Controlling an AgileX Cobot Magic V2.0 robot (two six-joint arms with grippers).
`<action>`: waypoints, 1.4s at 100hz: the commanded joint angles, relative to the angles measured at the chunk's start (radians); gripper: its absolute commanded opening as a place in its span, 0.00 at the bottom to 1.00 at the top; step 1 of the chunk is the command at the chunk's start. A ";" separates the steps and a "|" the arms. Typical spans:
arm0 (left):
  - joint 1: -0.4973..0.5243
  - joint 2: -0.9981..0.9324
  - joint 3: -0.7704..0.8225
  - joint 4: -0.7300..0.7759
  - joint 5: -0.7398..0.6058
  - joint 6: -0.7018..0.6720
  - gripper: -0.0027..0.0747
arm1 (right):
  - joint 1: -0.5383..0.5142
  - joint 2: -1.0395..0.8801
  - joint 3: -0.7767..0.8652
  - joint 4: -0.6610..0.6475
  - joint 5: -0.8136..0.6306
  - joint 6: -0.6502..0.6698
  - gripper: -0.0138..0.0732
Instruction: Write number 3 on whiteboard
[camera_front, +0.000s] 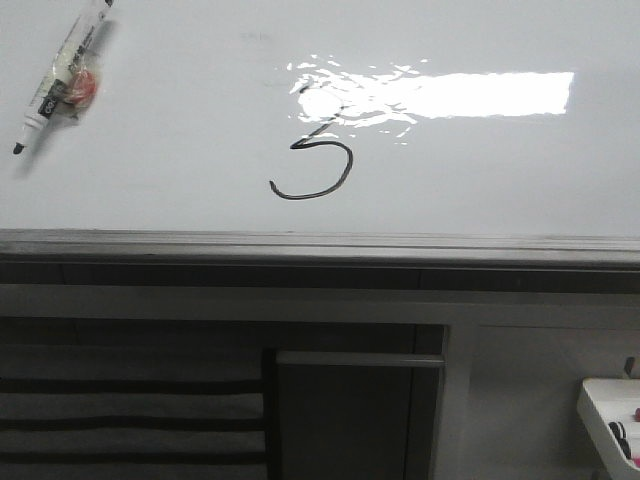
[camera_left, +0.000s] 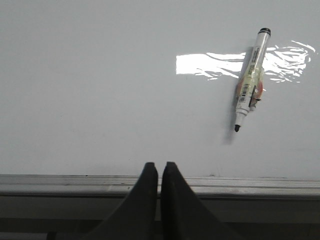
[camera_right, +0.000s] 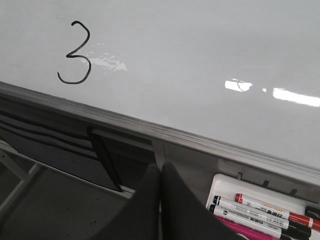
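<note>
The number 3 is a thin black stroke on the whiteboard, a short way in from the grey metal rim that runs along the board's near edge. Its lower curve is big and round, and its upper part runs into a bright rectangular glare on the glossy surface. In the right wrist view the numeral reads cleanly as a 3.

The left tool has its two dark fingers pressed together, gripping nothing, hanging over the rim. The right tool is likewise closed tight and empty, off the board on the near side of the rim.

A black-tipped marker lies loose on the board, uncapped, well apart from the numeral. Beside the right tool a white tray holds several markers.
</note>
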 joint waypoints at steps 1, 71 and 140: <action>0.001 -0.032 0.002 0.001 -0.085 -0.009 0.01 | -0.007 0.009 -0.028 -0.015 -0.070 -0.001 0.07; 0.001 -0.032 0.002 0.001 -0.085 -0.009 0.01 | -0.335 -0.431 0.483 0.023 -0.529 0.005 0.07; 0.001 -0.032 0.002 0.001 -0.085 -0.009 0.01 | -0.335 -0.429 0.603 0.023 -0.694 0.005 0.07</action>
